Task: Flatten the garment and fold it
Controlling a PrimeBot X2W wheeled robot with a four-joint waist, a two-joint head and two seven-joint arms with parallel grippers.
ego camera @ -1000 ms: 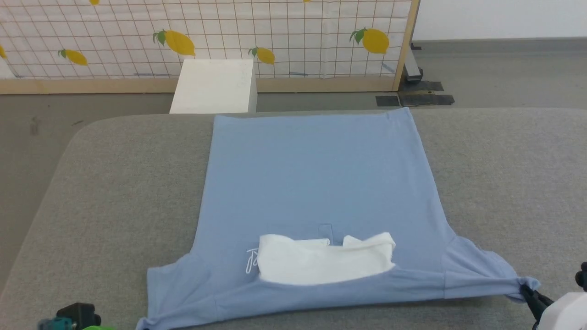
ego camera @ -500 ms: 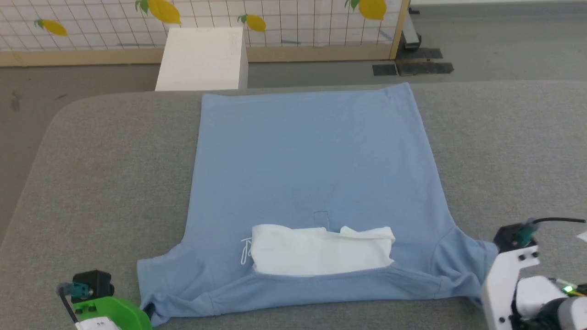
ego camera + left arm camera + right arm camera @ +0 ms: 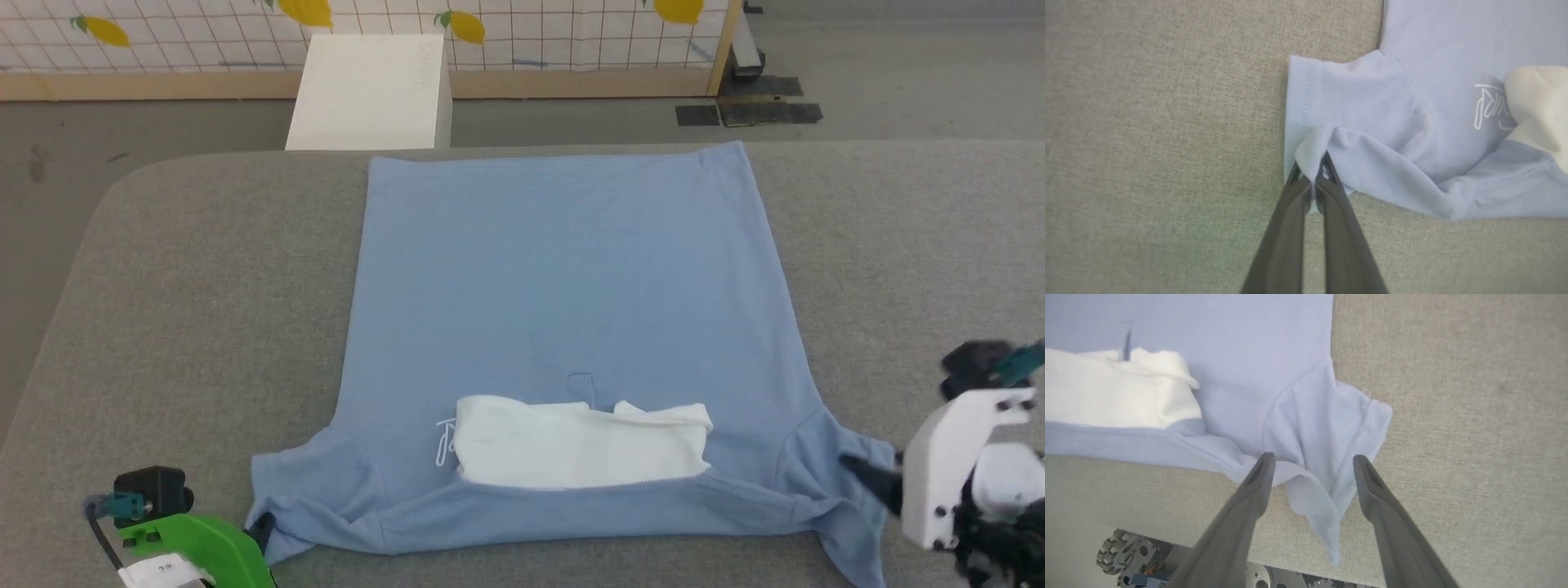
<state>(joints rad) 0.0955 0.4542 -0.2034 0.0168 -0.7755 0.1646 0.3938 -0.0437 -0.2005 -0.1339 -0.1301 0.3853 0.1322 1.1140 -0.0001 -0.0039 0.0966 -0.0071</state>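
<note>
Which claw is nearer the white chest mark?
Left. The left claw pinches the sleeve beside the chest mark; the right claw hangs open over the opposite sleeve.

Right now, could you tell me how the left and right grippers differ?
The left gripper is shut on the left sleeve's corner; the right gripper is open, astride the right sleeve. The left gripper has a green mount; the right gripper a white mount. Both are at the garment's sleeves.

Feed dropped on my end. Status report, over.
Left claw shut on left sleeve. Right claw open, straddling bunched right sleeve. Shirt flat on table. White box behind table, clear.
</note>
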